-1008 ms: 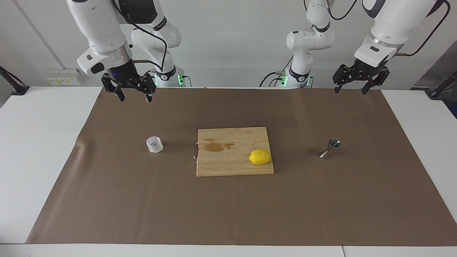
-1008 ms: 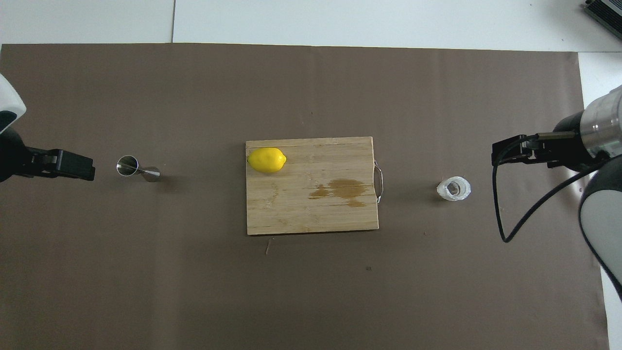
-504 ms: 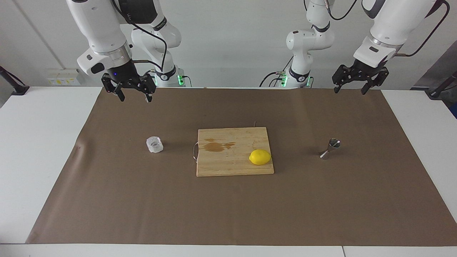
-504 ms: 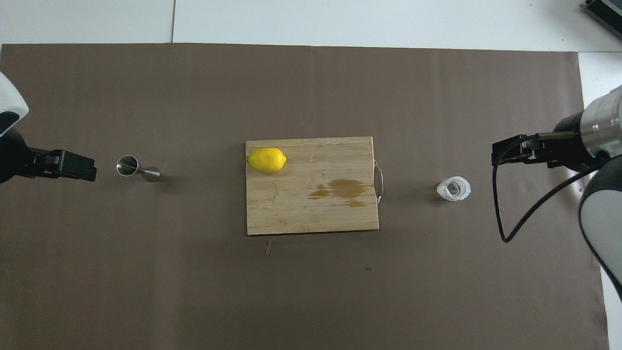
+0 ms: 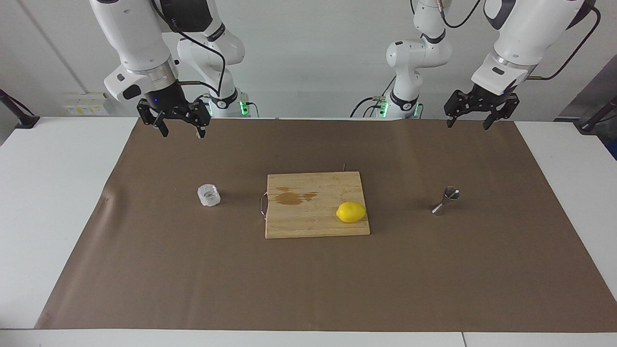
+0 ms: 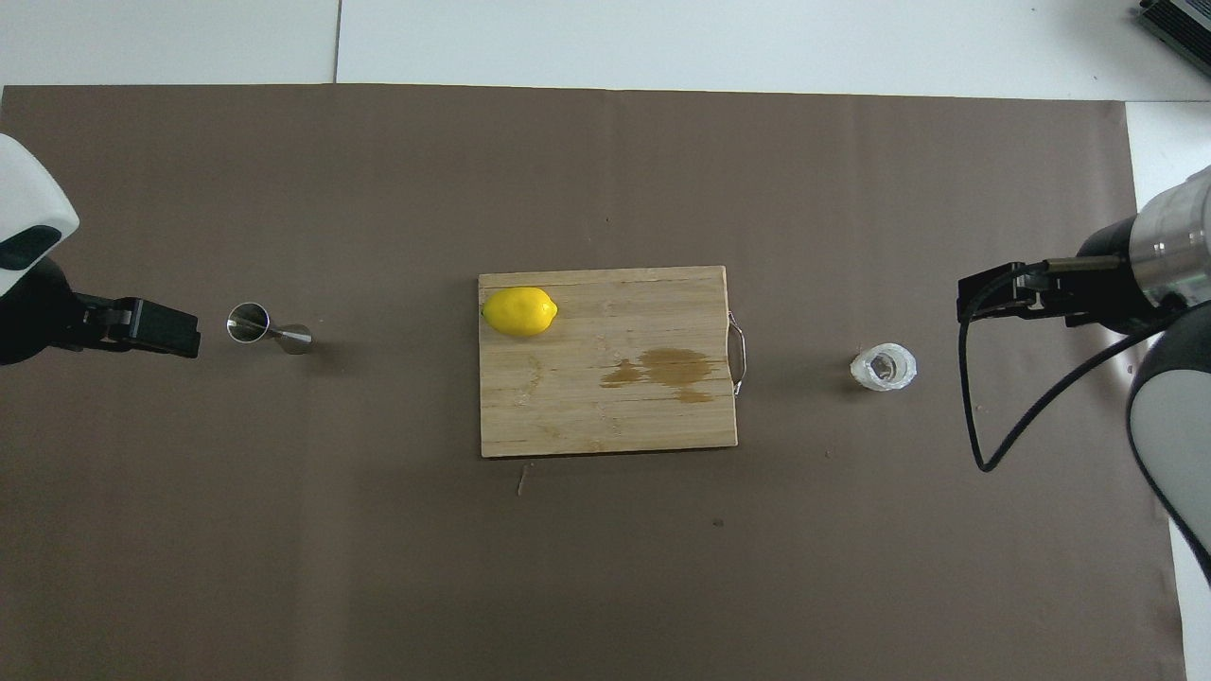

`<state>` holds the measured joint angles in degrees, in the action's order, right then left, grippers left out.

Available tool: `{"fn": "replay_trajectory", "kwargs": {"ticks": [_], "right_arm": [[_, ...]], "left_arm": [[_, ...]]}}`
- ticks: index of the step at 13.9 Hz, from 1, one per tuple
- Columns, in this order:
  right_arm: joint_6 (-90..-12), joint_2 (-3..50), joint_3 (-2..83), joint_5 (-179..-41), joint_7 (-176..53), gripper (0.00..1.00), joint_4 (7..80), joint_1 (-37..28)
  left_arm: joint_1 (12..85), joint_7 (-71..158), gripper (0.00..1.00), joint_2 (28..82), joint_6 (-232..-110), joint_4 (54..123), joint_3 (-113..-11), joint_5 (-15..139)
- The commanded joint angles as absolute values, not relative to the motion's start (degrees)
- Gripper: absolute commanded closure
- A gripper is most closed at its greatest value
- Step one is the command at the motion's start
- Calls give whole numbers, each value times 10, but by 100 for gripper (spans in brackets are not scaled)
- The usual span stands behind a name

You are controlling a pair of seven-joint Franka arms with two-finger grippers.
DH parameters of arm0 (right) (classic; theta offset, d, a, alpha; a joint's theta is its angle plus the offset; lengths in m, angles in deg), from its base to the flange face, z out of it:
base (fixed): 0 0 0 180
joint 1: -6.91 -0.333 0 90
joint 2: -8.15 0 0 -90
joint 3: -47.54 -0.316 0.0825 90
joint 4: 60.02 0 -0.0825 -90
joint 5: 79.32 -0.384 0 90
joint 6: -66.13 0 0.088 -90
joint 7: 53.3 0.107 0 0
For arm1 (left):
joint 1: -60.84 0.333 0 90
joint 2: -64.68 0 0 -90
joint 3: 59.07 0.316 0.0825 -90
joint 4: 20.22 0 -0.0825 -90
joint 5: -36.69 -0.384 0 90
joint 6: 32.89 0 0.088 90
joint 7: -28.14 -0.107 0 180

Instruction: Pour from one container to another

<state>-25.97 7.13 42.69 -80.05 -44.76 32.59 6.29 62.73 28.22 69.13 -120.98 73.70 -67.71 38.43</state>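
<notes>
— What's different from a moment ago?

— Only the left gripper (image 5: 464, 123). It has drifted a little toward the middle of the table and sits about as high as before, up over the brown paper (image 5: 144, 270), at the left arm's end. Its fingers are spread apart and hold nothing.

— And the other arm?

— The right gripper (image 5: 181, 131) has not budged. It waits over the paper at the right arm's end, fingers apart too, empty.

— Where are the containers?

— Just where they were. The glass tumbler (image 5: 208, 195) stands upright on the paper toward the right arm's end, well apart from the cutting board (image 5: 315, 221). The steel jigger (image 5: 446, 200) stands on the paper toward the left arm's end, also well clear of the board. Neither gripper touches either one.

— Anything on the board?

— A lemon (image 5: 351, 212) rests on its corner toward the jigger, farther from the robots, and there is a brownish wet stain (image 5: 293, 196) on the wood toward the tumbler. Both unchanged.
</notes>
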Motion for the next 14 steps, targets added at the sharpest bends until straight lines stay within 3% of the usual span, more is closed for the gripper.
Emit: {"fn": "replay_trajectory", "kwargs": {"ticks": [1, 7, 14], "right_arm": [[-257, 59, 425, -801, -449, 0, 338, 66], [-257, 59, 425, -801, -450, 0, 338, 66], [-257, 59, 425, -801, -449, 0, 338, 66]], "left_arm": [[657, 299, 0, 716, -1244, 781, -673, 437], [734, 444, 0, 625, -1280, 803, -673, 525], [782, 796, 0, 666, -1497, 1005, -672, 714]]}}
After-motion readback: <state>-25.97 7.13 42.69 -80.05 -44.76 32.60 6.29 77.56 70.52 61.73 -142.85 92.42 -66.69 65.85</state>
